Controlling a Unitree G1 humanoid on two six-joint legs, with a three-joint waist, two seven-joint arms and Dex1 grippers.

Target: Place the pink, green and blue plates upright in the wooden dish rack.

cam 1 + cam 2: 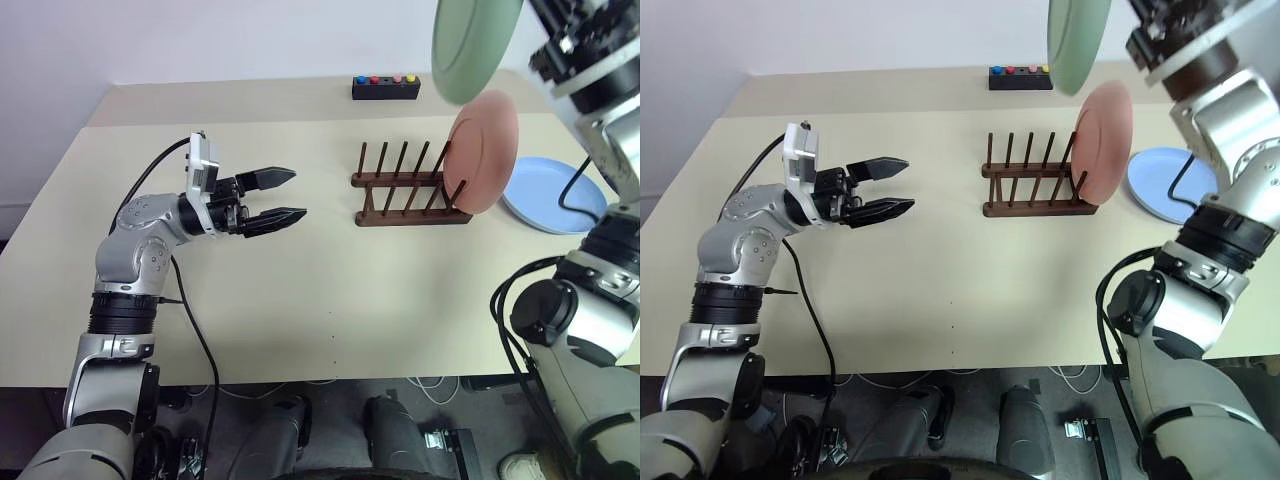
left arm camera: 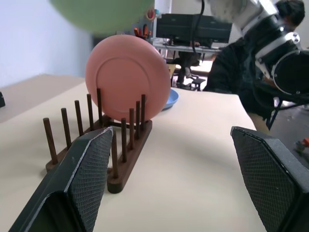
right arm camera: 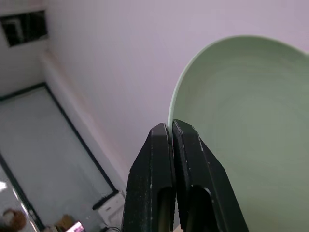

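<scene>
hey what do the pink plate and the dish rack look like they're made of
The pink plate looks like plastic, probably: one even salmon colour, matte, with a smooth moulded rim and no glaze shine. The dish rack looks like dark brown wood, with thin round pegs on two rails, a dull finish and no metallic gleam.

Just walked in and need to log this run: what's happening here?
A humanoid robot is loading plates into a wooden dish rack on a beige table. The pink plate already stands upright at the rack's right end. The right pincer is shut on the rim of the green plate, held high above the rack. The blue plate lies flat on the table to the right of the rack. The left pincer hangs open left of the rack, holding nothing.
</scene>
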